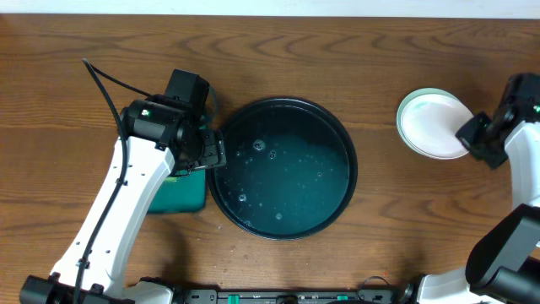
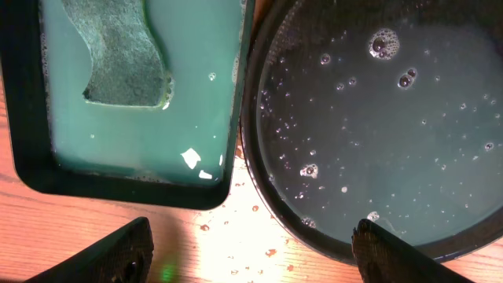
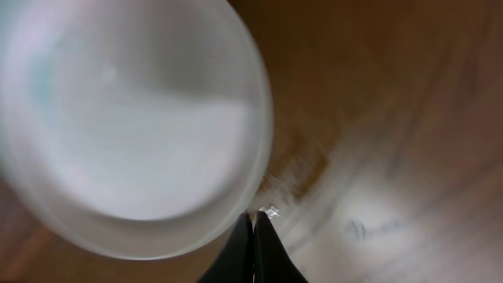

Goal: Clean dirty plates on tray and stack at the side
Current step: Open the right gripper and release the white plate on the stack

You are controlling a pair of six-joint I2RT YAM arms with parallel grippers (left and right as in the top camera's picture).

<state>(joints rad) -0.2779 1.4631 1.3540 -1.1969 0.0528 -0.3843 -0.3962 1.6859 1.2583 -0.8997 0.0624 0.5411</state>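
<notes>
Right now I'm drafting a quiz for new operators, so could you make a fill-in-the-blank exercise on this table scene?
The sponge lies in the ____ rectangular tray.
The round black tray holds soapy water and ____ plates.
The right gripper, beside the white plates, is ____.
The left gripper is ____.
Missing words: green; no; shut; open.

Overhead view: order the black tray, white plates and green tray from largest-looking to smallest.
1. black tray
2. white plates and green tray: unsure, since the left arm hides most of the green tray.
</notes>
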